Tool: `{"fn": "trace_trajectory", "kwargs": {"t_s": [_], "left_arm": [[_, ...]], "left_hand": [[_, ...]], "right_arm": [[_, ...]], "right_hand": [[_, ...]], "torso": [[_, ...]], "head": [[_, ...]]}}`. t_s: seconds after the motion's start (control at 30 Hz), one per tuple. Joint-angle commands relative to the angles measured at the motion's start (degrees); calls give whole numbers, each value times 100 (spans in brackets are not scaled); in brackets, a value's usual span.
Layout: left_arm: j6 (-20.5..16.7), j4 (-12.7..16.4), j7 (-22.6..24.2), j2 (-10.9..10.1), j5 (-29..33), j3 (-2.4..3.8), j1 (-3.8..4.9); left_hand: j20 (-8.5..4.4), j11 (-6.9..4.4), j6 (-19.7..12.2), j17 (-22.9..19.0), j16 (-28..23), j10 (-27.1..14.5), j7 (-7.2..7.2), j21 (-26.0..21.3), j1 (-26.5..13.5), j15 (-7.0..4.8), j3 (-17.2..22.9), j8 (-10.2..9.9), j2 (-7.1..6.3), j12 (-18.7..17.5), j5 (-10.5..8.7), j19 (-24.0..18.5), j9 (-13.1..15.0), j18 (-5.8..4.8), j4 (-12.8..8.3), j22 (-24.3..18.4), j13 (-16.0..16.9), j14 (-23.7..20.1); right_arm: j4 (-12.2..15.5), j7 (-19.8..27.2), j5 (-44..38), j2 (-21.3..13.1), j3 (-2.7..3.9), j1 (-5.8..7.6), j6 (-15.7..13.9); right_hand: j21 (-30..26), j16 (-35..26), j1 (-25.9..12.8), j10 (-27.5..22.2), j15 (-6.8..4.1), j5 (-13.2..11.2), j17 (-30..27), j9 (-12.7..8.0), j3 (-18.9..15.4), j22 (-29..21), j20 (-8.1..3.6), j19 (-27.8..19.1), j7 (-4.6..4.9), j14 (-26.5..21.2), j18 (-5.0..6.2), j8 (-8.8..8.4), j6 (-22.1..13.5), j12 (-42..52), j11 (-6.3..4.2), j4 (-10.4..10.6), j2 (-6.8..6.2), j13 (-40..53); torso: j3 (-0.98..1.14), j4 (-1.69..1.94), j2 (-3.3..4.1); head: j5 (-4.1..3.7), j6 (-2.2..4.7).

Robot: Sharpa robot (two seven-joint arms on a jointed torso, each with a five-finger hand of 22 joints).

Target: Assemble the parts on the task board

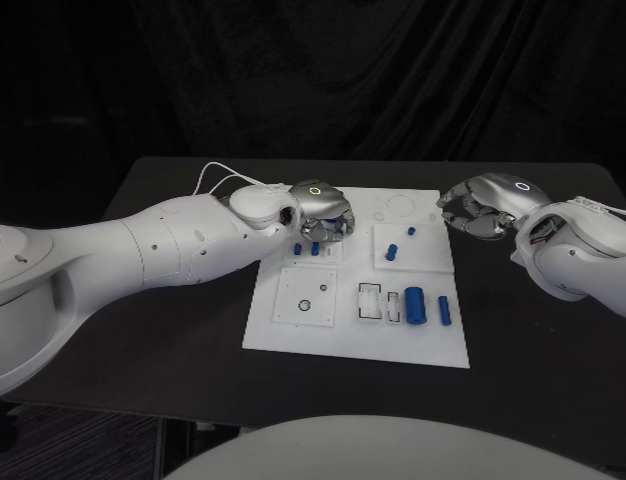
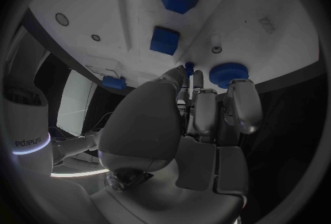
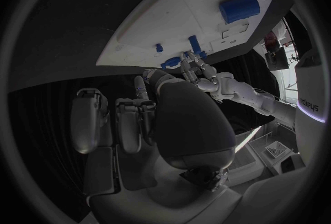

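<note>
Two blue cylinders (image 1: 416, 304), a thick one and a thin one (image 1: 443, 310) beside it, lie on the board's (image 1: 356, 340) near half, well short of both hands. The left hand (image 1: 318, 212) hangs over the board's far left part, fingers drawn together around a small blue peg (image 2: 189, 65) at their tips; a round blue part (image 2: 228, 74) sits just beside them. The right hand (image 1: 489, 205) hovers off the board's far right corner, fingers curled, holding nothing visible.

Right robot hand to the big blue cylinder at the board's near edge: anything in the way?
Nothing visible. The right robot hand hovers off the task board's far right corner; between it and the big blue cylinder lies bare white plate.
</note>
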Motion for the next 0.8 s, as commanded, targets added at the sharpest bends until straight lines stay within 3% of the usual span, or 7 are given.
{"fn": "trace_trajectory", "kwargs": {"t_s": [0.03, 0.63, 0.8], "left_arm": [[14, -15, -35, 30, 0, 5, -29], [-122, -74, -75, 4, 0, 5, -90], [-198, -64, -32, -29, 0, 5, -95]], "left_hand": [[7, 0, 60, 13, 30, 87, 15, 53, -11, -30, 25, 31, 22, 74, 25, 41, 9, -106, -75, 958, 66, 17], [1, -34, 205, -77, -4, 109, 92, 30, 25, -51, 142, 91, 20, 129, 30, 17, 48, -98, -232, 947, 181, -17], [2, -49, 141, -109, -16, 150, 119, 33, -12, -60, 156, 64, 2, 153, -187, 12, 62, -99, -276, 946, 233, -26]], "right_arm": [[9, -89, -15, -4, 3, -4, 44], [-1, -92, -15, -7, 3, -4, 92], [-11, -89, -15, 6, 3, -5, 106]], "right_hand": [[-20, 14, -38, 617, 18, 35, 1509, -12, 35, 1109, 26, 50, -8, 590, 105, -15, 15, 15, 22, 6, -7, 1509], [-28, 14, -38, 617, 18, 35, 1509, -12, 39, 1107, 26, 47, -8, 590, 107, -13, 20, 15, 22, 6, -4, 1509], [-28, 14, -38, 617, 18, 35, 1509, -12, 39, 1107, 26, 47, -8, 590, 107, -13, 20, 15, 22, 6, -4, 1509]], "torso": [[3, 4, 0], [-4, -4, -1], [-2, -5, -3]], "head": [[-13, -1], [-17, -1], [-13, -1]]}}
